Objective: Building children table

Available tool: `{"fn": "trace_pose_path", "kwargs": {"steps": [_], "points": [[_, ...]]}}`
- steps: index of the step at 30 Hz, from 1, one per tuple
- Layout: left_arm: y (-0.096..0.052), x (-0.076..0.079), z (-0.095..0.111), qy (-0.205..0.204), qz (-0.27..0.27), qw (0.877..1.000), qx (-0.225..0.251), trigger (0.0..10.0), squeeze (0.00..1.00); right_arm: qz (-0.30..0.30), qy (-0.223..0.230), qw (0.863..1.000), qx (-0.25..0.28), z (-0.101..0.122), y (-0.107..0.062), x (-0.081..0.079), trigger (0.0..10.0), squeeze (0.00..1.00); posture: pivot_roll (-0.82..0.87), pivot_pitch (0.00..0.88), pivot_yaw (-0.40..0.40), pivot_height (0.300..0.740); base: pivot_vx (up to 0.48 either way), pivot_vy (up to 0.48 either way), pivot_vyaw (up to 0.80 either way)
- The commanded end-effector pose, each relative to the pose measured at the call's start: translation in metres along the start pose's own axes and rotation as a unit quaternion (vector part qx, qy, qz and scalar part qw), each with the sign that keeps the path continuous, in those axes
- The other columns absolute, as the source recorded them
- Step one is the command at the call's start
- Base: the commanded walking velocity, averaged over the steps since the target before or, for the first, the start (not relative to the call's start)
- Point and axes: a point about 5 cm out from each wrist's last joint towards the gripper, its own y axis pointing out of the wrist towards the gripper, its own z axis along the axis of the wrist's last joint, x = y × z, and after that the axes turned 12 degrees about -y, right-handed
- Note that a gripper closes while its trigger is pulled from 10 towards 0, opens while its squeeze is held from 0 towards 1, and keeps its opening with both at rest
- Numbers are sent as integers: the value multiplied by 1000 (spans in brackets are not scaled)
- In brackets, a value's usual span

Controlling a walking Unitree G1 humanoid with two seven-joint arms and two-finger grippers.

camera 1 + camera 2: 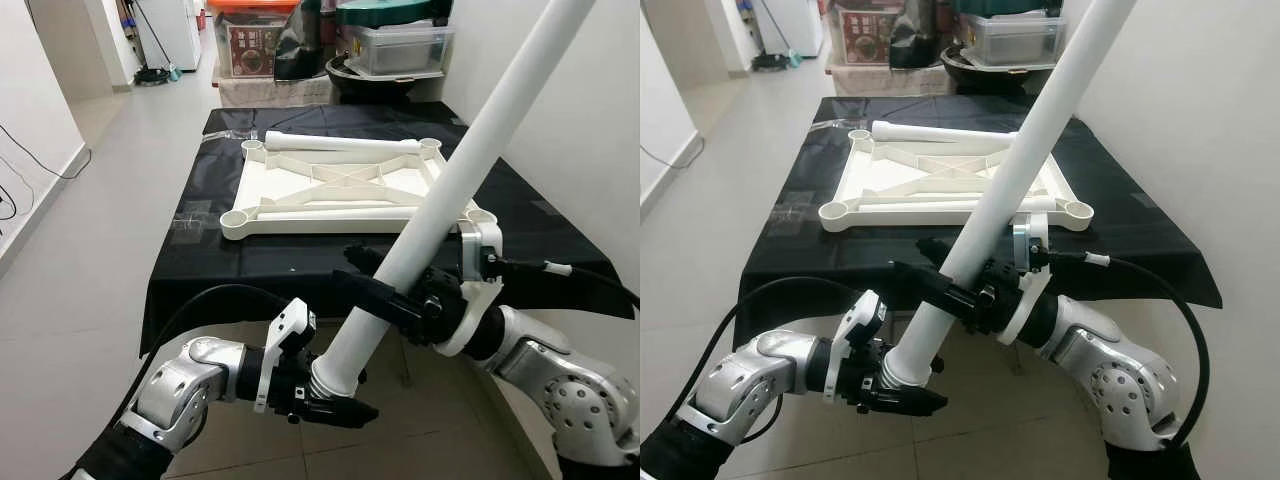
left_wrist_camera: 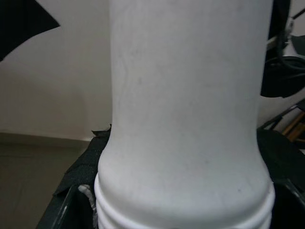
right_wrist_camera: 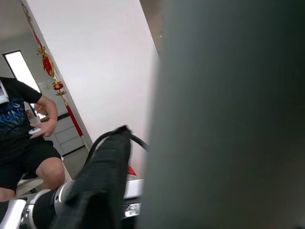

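Observation:
A long white table leg (image 1: 470, 160) slants up from low in front of me toward the upper right, its threaded end lowest. My left gripper (image 1: 335, 398) is shut on that threaded end (image 2: 186, 210). My right gripper (image 1: 385, 290) is shut on the leg's shaft a little higher up (image 3: 228, 119). Beyond them the white children's table top (image 1: 345, 190) lies upside down on a black-covered table (image 1: 250, 255), round sockets at its corners. Two more white legs (image 1: 345, 143) lie on the frame, one along its far edge and one along its near edge (image 1: 940, 205).
A white wall (image 1: 590, 120) runs close on the right. Storage boxes and bins (image 1: 390, 45) are stacked behind the table. Open tiled floor (image 1: 100, 220) lies to the left with a cable along the wall. A person in black shorts (image 3: 24, 138) sits in the right wrist view.

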Motion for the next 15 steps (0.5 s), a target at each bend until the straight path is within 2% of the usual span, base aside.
{"fn": "trace_pose_path", "kwargs": {"steps": [1,6,12,13,15], "points": [[1,-1,-3,-1,-1,1000,-15,10000,0,18,5,1000,-9,-4,4,-5,0,0,117,0,-28,740,0,0,0],[2,-1,-5,-3,-1,1000,-21,10000,0,20,6,1000,-10,-5,4,-6,0,0,116,0,-29,740,0,0,0],[2,-5,-13,-19,22,999,-46,10000,0,15,6,1000,-6,-5,3,-5,0,0,115,0,-27,740,0,0,0],[2,-7,-14,-21,30,998,-45,10000,776,13,4,1000,-3,-3,3,-4,0,0,116,0,-29,740,0,0,0],[1,-7,-14,-21,32,998,-43,10000,776,12,3,1000,-2,-3,2,-4,0,0,116,0,-29,740,0,0,0]]}}
